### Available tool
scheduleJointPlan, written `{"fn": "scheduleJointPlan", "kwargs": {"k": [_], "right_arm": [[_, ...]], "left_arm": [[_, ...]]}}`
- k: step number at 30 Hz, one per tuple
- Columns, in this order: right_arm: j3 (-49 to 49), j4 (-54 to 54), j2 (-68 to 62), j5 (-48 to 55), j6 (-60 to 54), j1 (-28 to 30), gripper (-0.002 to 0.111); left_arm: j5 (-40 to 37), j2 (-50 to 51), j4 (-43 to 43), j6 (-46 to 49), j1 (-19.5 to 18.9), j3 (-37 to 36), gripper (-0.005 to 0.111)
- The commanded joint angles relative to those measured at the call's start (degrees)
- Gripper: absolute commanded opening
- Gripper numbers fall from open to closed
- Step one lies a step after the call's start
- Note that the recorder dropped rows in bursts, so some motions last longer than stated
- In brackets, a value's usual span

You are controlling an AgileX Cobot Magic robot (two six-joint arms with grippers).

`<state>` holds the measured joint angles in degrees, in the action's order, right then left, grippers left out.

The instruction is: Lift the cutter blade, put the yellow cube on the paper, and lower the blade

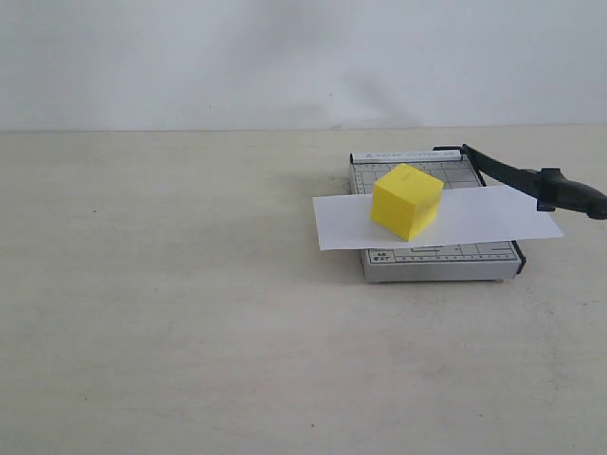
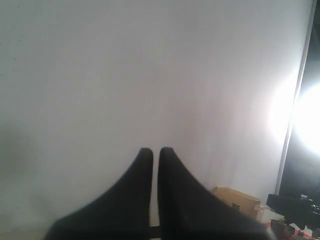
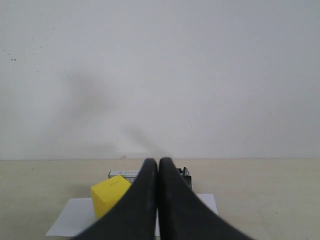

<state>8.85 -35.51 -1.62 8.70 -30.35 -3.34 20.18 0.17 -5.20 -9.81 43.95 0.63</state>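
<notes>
We find left gripper [image 2: 156,152] and right gripper [image 3: 158,162] pressed together, empty; ahead of the right, yellow cube [image 1: 408,201] on paper [image 1: 474,220]; cutter blade [image 1: 512,173] looks raised, lowering remains.

Soft even light; window glare, blurred claws.

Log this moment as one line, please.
yellow cube: on paper | cutter blade: raised | left hand: shut, empty | right hand: shut, empty
</notes>
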Motion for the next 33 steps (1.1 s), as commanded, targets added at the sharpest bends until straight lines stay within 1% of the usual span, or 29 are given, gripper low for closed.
{"fn": "scheduleJointPlan", "kwargs": {"k": [1,3,7,9,11,13,14,15,16,17,19,20,21,22,23,24,25,26,27,29,33], "right_arm": [[-0.2,-0.1,0.4,-0.4,0.4,0.0,0.0],[-0.2,-0.1,0.4,-0.4,0.4,0.0,0.0],[-0.2,-0.1,0.4,-0.3,0.4,0.0,0.0],[-0.1,-0.1,0.4,-0.2,0.4,0.0,0.0],[0.5,0.1,0.3,1.3,0.4,0.0,0.002],[3.0,0.8,-2.3,6.2,0.4,0.0,0.015],[5.2,1.8,-5.8,8.8,0.5,0.0,0.029],[6.6,2.8,-8.4,10.0,1.2,0.0,0.038],[9.7,5.5,-14.0,11.8,6.1,0.0,0.051],[11.9,7.8,-17.5,13.0,10.1,0.0,0.056],[23.2,22.2,-32.9,21.5,23.7,0.0,0.058],[27.0,24.9,-36.0,24.1,25.1,0.0,0.058],[35.1,30.0,-43.6,31.8,26.5,0.0,0.058],[38.2,31.1,-46.7,35.6,26.5,0.0,0.058],[45.1,31.1,-53.7,42.9,24.6,0.0,0.058],[47.4,30.6,-56.3,45.5,23.2,0.0,0.058],[51.8,29.9,-62.0,50.2,21.0,0.0,0.058],[53.2,29.9,-64.3,51.3,20.6,0.0,0.058],[54.8,29.9,-67.8,52.9,19.4,0.0,0.058],[55.2,29.9,-70.0,53.5,19.3,0.0,0.058],[55.2,29.9,-71.8,51.4,18.0,0.0,0.058]], "left_arm": [[-1.3,-0.2,0.1,-0.2,-0.1,-0.2,0.005],[-7.0,-0.2,0.1,-0.2,-0.1,-0.2,0.005],[-26.7,-0.2,0.1,-0.2,-0.1,-0.2,0.005],[-30.6,-0.2,0.1,-0.2,-0.1,-0.2,0.005],[-32.2,-0.2,0.1,-0.2,-0.1,-0.2,0.005],[-32.5,-0.2,0.1,-0.2,-0.1,-0.2,0.005],[-32.4,-0.2,0.1,-0.2,-0.1,-0.2,0.005],[-32.4,-0.2,0.1,-0.2,-0.1,-0.2,0.005],[-32.4,-0.2,0.1,-0.2,-0.1,-0.2,0.005],[-32.4,-0.2,0.1,-0.2,-0.1,-0.2,0.005],[-32.4,-0.2,0.1,-0.2,-0.1,-0.2,0.005],[-32.4,-0.2,0.1,-0.2,-0.1,-0.2,0.005],[-32.4,-0.2,0.1,-0.2,-0.2,-0.2,0.005],[-32.6,-0.2,0.1,-0.4,-0.6,-0.2,0.005],[-33.5,-0.2,0.1,-0.4,-1.7,-0.2,0.005],[-34.4,-0.2,0.1,-0.4,-2.5,-0.2,0.005],[-36.0,-0.2,0.1,-0.4,-4.7,-0.2,0.005],[-37.0,-0.2,0.1,-0.4,-6.1,-0.2,0.005],[-38.8,-0.2,0.1,-0.4,-9.7,-0.2,0.005],[-41.3,-0.2,0.2,-0.4,-13.7,-0.2,0.005],[-45.2,-0.2,0.3,-0.4,-21.2,-0.2,0.005]]}}
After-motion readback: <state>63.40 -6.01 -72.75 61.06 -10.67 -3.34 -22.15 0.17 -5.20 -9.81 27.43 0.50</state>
